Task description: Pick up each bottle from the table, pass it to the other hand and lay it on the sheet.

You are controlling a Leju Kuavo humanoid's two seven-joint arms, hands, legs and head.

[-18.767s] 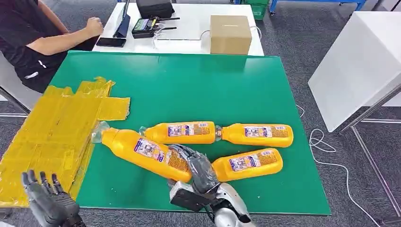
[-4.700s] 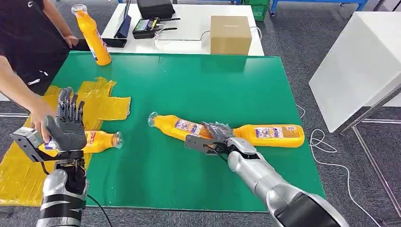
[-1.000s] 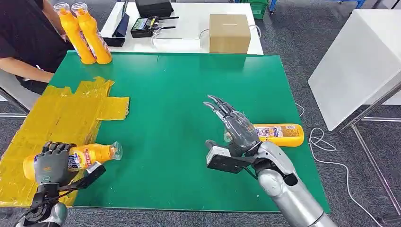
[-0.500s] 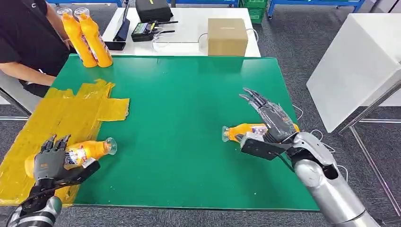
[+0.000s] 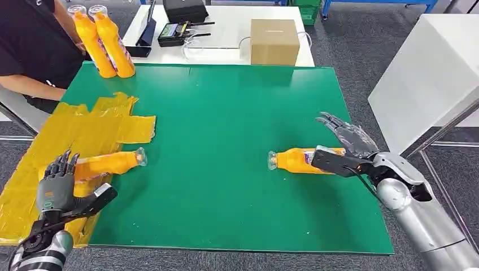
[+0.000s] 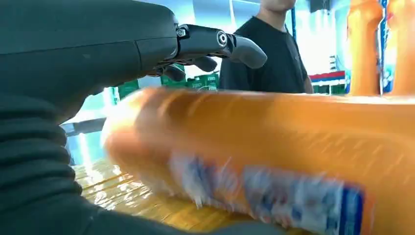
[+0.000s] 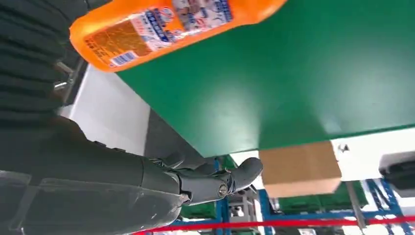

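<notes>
1. The last bottle (image 5: 302, 160) is lying flat on the green worktop (image 5: 226, 113), long axis crosswise, cap pointing toward the yellow sheet (image 5: 62, 152).
2. The right hand (image 5: 350, 138) is hovering just behind its base, fingers spread, holding nothing, and is much the nearer.
3. The left hand (image 5: 55, 183) is opening beside a laid bottle (image 5: 107, 164) on the sheet.

Head view high, facing down; wrist views close, low.

green table (image 5: 226, 113) | on it – yellow sheet (image 5: 62, 152), 2 btls flat (image 5: 296, 160), 2 btls upright (image 5: 104, 42)
</notes>
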